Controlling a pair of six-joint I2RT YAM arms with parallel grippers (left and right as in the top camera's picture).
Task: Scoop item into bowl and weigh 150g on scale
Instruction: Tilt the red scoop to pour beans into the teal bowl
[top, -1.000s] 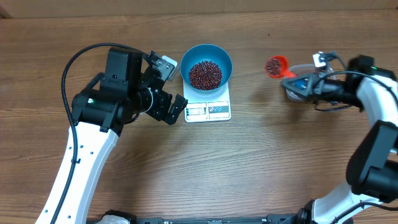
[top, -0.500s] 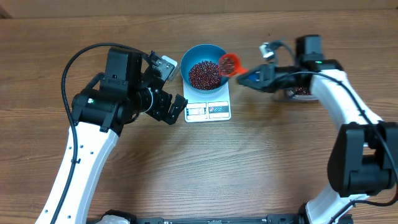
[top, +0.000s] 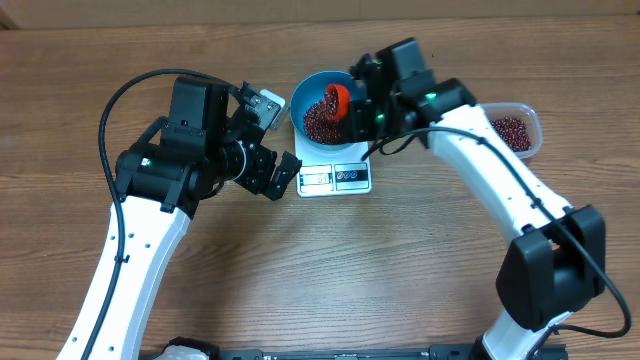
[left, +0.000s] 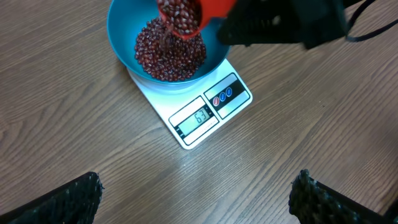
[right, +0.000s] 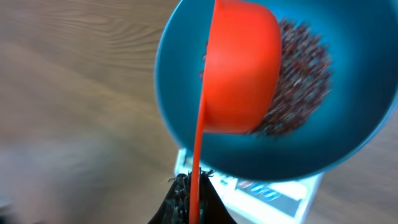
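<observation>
The blue bowl (top: 303, 92) stands on the white scale (top: 335, 178), holding a heap of dark red-brown beans (top: 318, 122). My right gripper (top: 362, 112) is shut on the thin handle of the red-orange scoop (top: 337, 99), which is tipped over the bowl. In the left wrist view beans (left: 180, 15) spill from the scoop (left: 214, 7) onto the heap (left: 168, 56) in the bowl (left: 119, 34), and the scale (left: 186, 134) reads 63. The right wrist view shows the scoop's back (right: 242, 74) above the bowl (right: 354, 130), my right gripper (right: 191, 190) clamped on its handle. My left gripper (left: 199, 199) hangs open over bare wood left of the scale.
A clear plastic tub (top: 527, 115) with more beans (top: 508, 130) sits at the right. My left arm (top: 190, 150) stands close to the scale's left side. Bare wooden table (top: 330, 270) lies in front of the scale.
My right arm has swung left from the tub with the filled scoop, reached over the bowl and tipped the scoop. The left arm has not moved.
</observation>
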